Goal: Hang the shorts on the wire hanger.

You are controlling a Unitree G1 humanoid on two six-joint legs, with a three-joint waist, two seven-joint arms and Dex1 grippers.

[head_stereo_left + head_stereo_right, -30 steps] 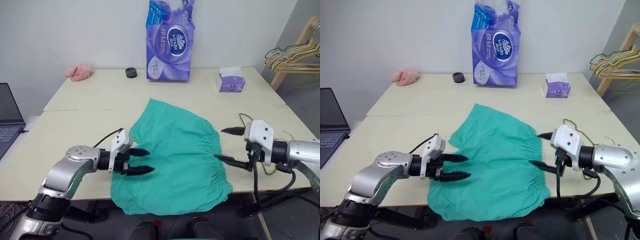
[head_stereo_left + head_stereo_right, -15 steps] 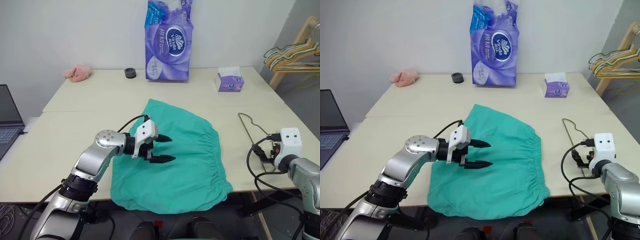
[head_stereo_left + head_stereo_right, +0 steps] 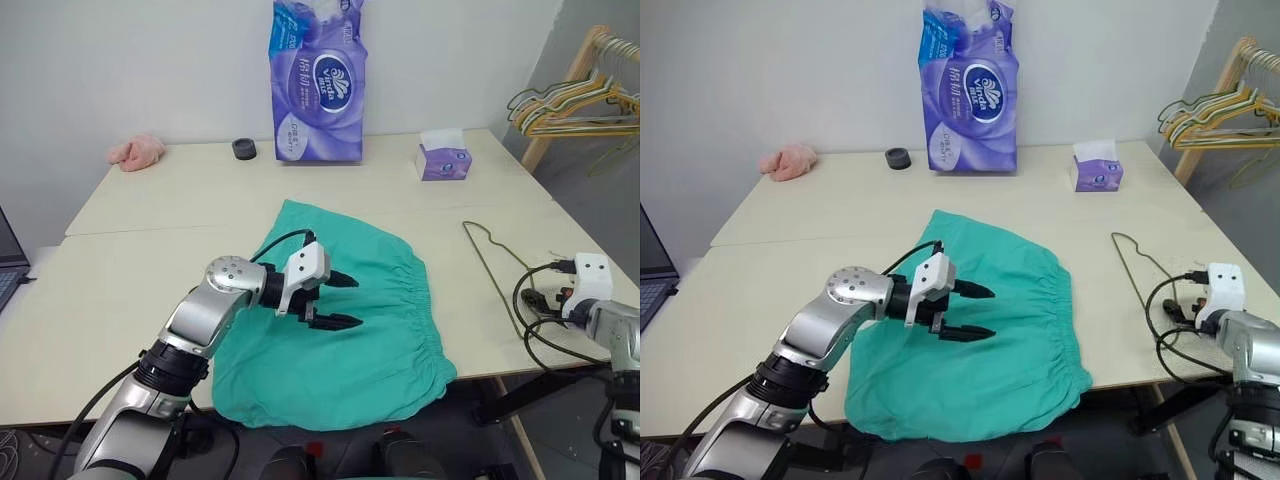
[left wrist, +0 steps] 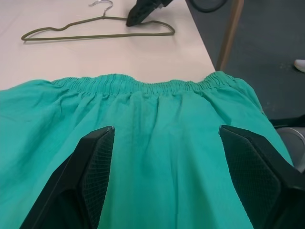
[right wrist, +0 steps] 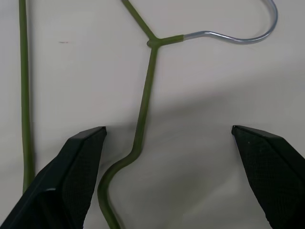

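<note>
The left gripper [image 3: 345,301] hovers with fingers spread over the shorts [image 3: 370,350], which lie flat at centre frame, draping over the table [image 3: 150,270] front edge. At right, the right gripper [image 5: 167,171] is spread wide above the wire hanger [image 3: 490,265], not touching it.

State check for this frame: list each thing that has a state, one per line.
shorts: spread flat on the table, front hem over the edge, not held
wire hanger: flat on the table, empty, not held
left claw: open, over the shorts
right claw: open, over the wire hanger
</note>
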